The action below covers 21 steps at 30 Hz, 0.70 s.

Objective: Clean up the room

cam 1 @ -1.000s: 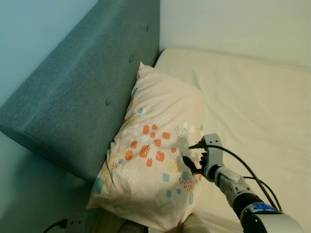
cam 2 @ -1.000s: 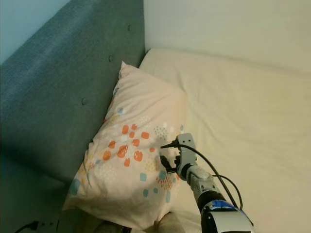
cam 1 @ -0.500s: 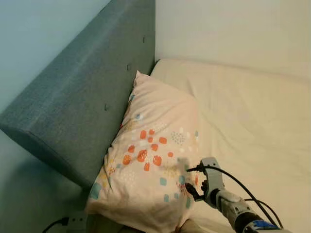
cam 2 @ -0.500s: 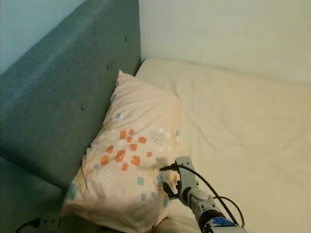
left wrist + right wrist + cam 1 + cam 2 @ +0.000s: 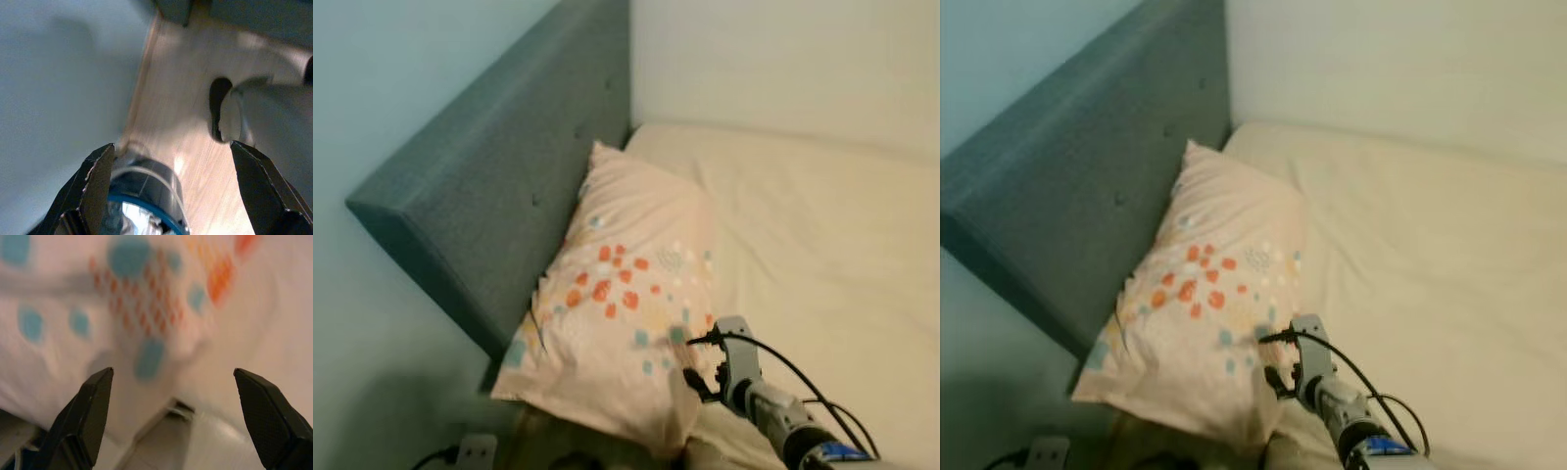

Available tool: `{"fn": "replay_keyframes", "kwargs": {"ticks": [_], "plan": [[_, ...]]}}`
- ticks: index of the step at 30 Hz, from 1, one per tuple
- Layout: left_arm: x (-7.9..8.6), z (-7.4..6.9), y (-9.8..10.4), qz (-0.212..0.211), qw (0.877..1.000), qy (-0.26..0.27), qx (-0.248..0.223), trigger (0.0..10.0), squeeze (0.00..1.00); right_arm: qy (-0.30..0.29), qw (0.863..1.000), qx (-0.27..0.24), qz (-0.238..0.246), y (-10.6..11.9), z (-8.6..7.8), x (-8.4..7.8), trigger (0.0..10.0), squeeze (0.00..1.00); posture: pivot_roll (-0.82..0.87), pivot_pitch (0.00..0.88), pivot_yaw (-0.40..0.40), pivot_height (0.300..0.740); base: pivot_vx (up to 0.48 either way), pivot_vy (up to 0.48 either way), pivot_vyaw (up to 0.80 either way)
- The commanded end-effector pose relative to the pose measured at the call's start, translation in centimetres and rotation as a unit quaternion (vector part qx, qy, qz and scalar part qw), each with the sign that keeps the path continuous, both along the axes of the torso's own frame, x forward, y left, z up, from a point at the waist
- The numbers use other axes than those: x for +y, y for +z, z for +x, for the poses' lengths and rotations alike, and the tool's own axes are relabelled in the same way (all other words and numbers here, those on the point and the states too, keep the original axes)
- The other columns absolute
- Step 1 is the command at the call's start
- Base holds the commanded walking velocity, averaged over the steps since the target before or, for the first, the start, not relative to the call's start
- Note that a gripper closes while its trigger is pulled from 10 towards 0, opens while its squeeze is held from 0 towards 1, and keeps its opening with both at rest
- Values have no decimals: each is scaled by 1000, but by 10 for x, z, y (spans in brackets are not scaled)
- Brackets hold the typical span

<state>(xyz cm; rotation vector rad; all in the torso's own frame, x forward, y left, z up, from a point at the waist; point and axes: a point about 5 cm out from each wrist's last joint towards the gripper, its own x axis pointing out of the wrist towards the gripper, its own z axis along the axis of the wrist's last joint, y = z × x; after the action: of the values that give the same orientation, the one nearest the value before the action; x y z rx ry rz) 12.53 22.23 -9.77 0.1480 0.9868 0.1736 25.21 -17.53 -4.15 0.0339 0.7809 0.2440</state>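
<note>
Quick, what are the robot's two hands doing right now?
Left gripper: open, holding nothing, hanging over the floor.
Right gripper: open, holding nothing, right by the pillow.

The robot's silver right arm (image 5: 783,423) comes in from the near right corner and stretches forward and a bit to the left, with a black cable looping over the wrist. The right tool (image 5: 693,377) at its tip has its two long black fingers (image 5: 90,413) spread wide apart with nothing clamped between them, going by the right wrist view. The left tool (image 5: 178,188) hangs low, pointing down, and its black fingers (image 5: 95,186) are spread wide too, nothing in between. The pictures are a bit blurred.
</note>
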Motion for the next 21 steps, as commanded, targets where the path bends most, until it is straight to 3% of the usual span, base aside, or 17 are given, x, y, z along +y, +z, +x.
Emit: {"fn": "replay_keyframes", "kwargs": {"ticks": [1, 5, 10, 12, 21], "plan": [[1, -7, -2, 0, 1000, -10, 11, 10000, 0, 1, 1000, -5, 13, 1, 2, 7, 10000, 0, -98, 47, 46, 740, 0, 0, 0], [1, -3, -1, -1, 1000, -19, 9, 10000, 0, 7, 1000, -16, 16, 5, 7, 9, 10000, 0, -98, 52, 44, 740, 0, 0, 0], [-1, 2, 0, -8, 1000, -25, 4, 10000, 0, 25, 999, -31, 20, 9, 11, 14, 10000, 0, -96, 56, 45, 740, 0, -448, 0], [-1, 6, 2, -11, 1000, -22, -2, 10000, 0, 44, 998, -36, 9, 10, 13, 15, 10000, 0, -96, 56, 45, 740, 0, -458, 800], [-1, 11, 4, -7, 1000, -16, -16, 10000, 0, 87, 996, -29, 18, 9, 10, 22, 10000, 0, -91, 69, 42, 740, 0, 0, 799]]}}
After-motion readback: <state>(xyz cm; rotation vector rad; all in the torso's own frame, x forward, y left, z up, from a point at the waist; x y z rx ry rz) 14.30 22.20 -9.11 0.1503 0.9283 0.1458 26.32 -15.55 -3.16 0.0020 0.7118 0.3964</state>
